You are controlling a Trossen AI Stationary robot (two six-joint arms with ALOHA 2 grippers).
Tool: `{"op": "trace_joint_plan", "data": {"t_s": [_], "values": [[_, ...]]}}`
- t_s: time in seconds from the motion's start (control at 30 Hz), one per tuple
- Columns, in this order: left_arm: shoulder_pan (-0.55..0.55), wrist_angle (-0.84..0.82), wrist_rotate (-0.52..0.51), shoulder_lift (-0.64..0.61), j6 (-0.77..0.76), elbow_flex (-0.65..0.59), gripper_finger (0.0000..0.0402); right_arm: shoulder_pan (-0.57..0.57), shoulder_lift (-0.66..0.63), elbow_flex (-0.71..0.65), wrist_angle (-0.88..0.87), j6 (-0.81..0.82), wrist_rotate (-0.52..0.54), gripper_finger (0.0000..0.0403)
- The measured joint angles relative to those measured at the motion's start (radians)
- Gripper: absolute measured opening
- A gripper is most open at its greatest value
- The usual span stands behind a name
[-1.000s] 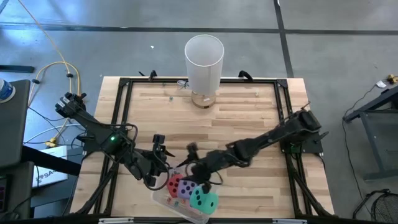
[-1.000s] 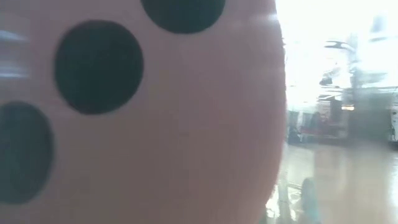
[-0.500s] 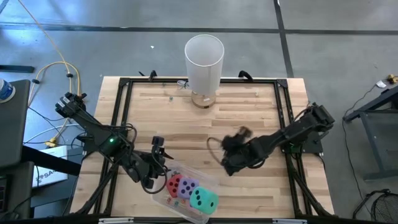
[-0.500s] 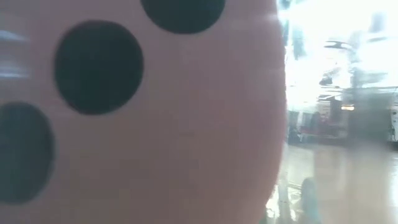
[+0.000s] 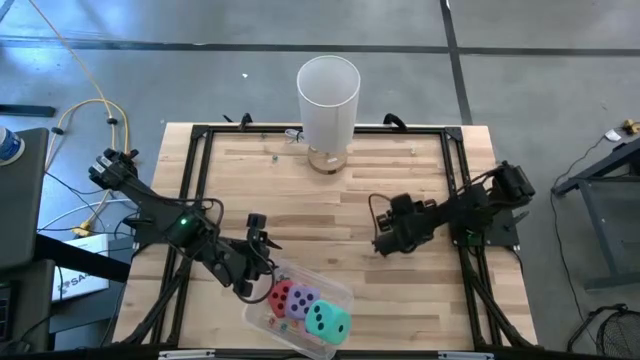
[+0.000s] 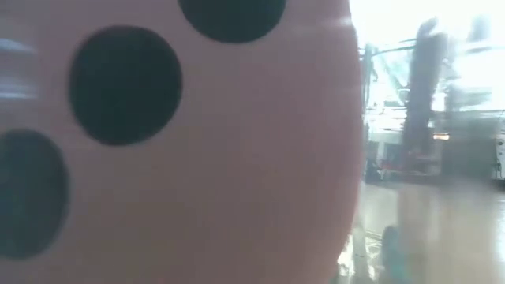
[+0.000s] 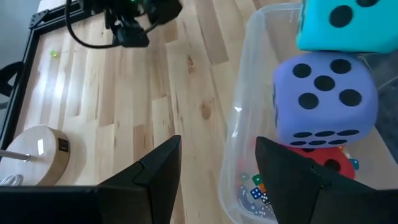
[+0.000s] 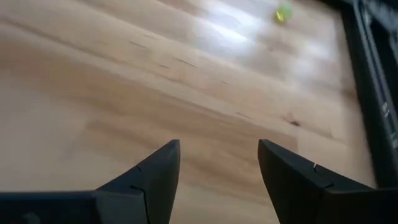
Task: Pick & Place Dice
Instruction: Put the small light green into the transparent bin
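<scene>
Left tool (image 5: 252,262), seen from above, stands just beside the clear tub (image 5: 338,293) at the worktop's (image 5: 300,190) near edge, where the red die (image 5: 282,296), purple die (image 5: 302,303) and teal die (image 5: 327,320) sit together; right tool (image 5: 388,235) is well apart at mid-worktop. Low view: pink die (image 6: 173,142) fills the lens. Wrist views: both tools part open, empty; left arm is nearer.

We see the right gripper (image 5: 385,243) drawn back from the clear bin (image 5: 335,288) of dice toward the frame's right, jaws parted over bare wood.
</scene>
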Motion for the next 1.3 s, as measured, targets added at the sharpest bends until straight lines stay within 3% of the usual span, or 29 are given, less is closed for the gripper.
{"op": "trace_joint_plan", "data": {"t_s": [0.17,0.33,0.73,1.3], "values": [[0.021,0.000,0.000,0.000,0.012,0.000,0.0197,-0.139,0.000,-0.104,0.182,-0.008,-0.037,0.0207],[0.047,0.021,0.001,0.000,0.020,0.000,0.0197,-0.277,0.000,-0.138,0.234,-0.025,-0.046,0.0206],[0.099,0.027,0.002,0.000,0.018,0.000,0.0197,-0.549,0.000,-0.151,0.559,-0.429,-0.012,0.0206],[0.113,0.027,0.002,0.000,0.038,-0.001,0.0197,-0.870,0.000,-0.150,0.687,-0.654,-0.024,0.0206]]}}
